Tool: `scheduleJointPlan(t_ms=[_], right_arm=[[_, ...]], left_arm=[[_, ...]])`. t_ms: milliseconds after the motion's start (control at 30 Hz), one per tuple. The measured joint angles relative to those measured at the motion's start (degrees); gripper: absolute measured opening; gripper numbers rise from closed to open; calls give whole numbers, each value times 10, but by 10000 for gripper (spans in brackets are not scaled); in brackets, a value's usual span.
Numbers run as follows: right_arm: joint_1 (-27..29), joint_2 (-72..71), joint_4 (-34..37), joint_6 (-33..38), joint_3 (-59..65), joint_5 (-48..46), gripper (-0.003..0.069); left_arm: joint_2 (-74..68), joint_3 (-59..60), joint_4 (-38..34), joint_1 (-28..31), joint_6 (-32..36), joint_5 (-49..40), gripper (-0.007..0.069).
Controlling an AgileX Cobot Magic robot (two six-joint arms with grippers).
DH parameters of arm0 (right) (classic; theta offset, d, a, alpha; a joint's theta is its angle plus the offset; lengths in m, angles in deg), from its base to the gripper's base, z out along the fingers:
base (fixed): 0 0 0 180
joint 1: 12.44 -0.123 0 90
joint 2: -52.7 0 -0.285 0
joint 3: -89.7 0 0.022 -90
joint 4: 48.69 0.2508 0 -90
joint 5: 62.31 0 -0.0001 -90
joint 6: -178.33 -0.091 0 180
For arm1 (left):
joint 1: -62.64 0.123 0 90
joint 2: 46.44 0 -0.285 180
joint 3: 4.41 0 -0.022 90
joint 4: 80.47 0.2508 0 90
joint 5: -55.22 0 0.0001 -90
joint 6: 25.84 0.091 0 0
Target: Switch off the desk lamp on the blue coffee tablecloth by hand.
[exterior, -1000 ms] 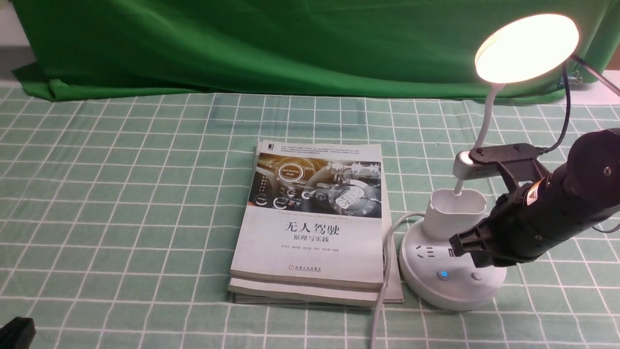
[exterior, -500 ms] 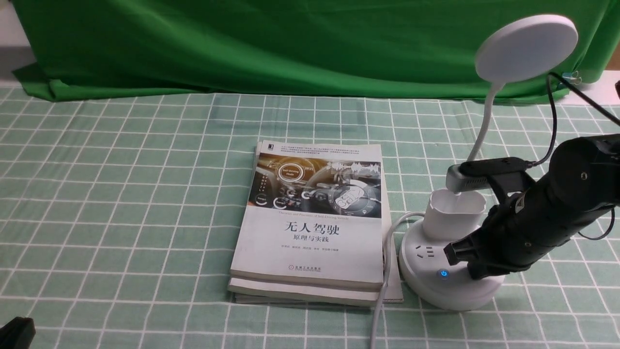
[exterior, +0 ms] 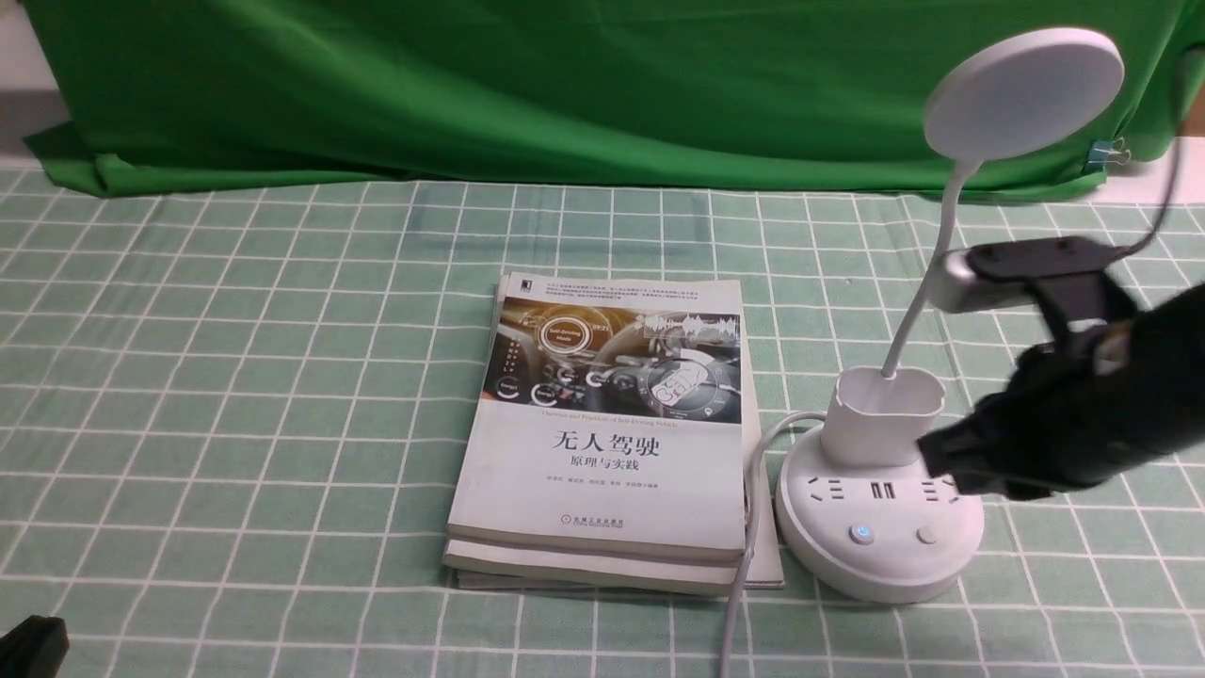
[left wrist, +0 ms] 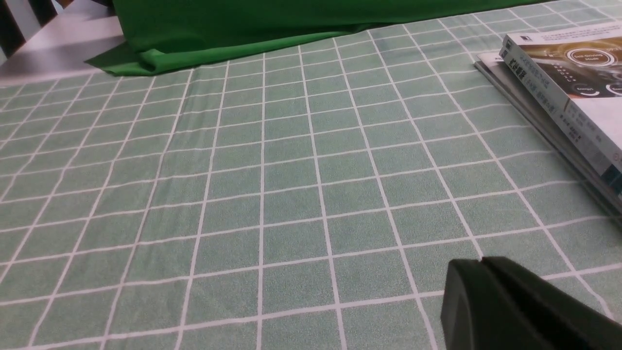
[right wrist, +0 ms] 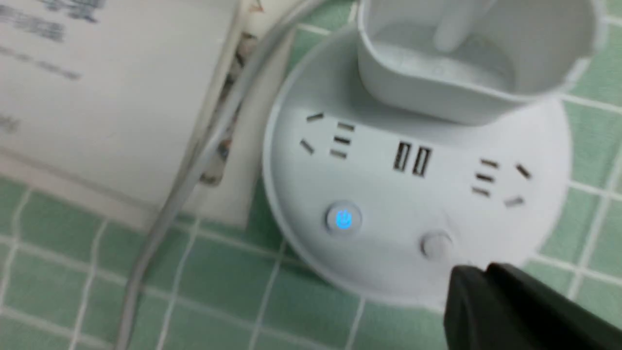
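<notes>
The white desk lamp [exterior: 880,527] stands on the pale green checked tablecloth [exterior: 235,377] at the right. Its round disc head [exterior: 1024,92] is dark. On the base a blue-lit button [exterior: 859,534] and a plain button [exterior: 927,536] show; both also show in the right wrist view, the lit button [right wrist: 343,219] and the plain one [right wrist: 436,244]. My right gripper [exterior: 932,461] is shut, blurred, lifted just above the base's right side. In the right wrist view its tip [right wrist: 478,272] sits close to the plain button. My left gripper [left wrist: 478,265] is shut over bare cloth.
A stack of books [exterior: 607,424] lies left of the lamp base, touching its white cord [exterior: 748,537]. A dark green backdrop drape [exterior: 565,85] hangs along the far edge. The left arm's tip [exterior: 33,645] shows at the near left corner.
The lamp head was lit a second ago and is now dark. My right gripper dipped onto the base's right button, then rose and drew back to the right.
</notes>
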Motion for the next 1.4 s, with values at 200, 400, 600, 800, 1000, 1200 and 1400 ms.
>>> scheduleJointPlan(t_ms=[200, 400, 600, 800, 1000, 1200, 1400], right_arm=[[0, -133, 0, -18, 74, -1, 36], [0, -250, 1, -34, 157, 7, 46], [0, -336, 2, -94, 184, 5, 62], [0, -377, -3, -99, 186, 10, 70], [2, -401, -24, -95, 202, 44, 42], [65, -528, -31, -12, 344, 202, 29], [113, -674, -33, 6, 483, 297, 31]], left_arm=[[0, 0, 0, 0, 0, 0, 0], [0, 0, 0, 0, 0, 0, 0], [0, 0, 0, 0, 0, 0, 0], [0, 0, 0, 0, 0, 0, 0], [0, 0, 0, 0, 0, 0, 0], [0, 0, 0, 0, 0, 0, 0], [0, 0, 0, 0, 0, 0, 0]])
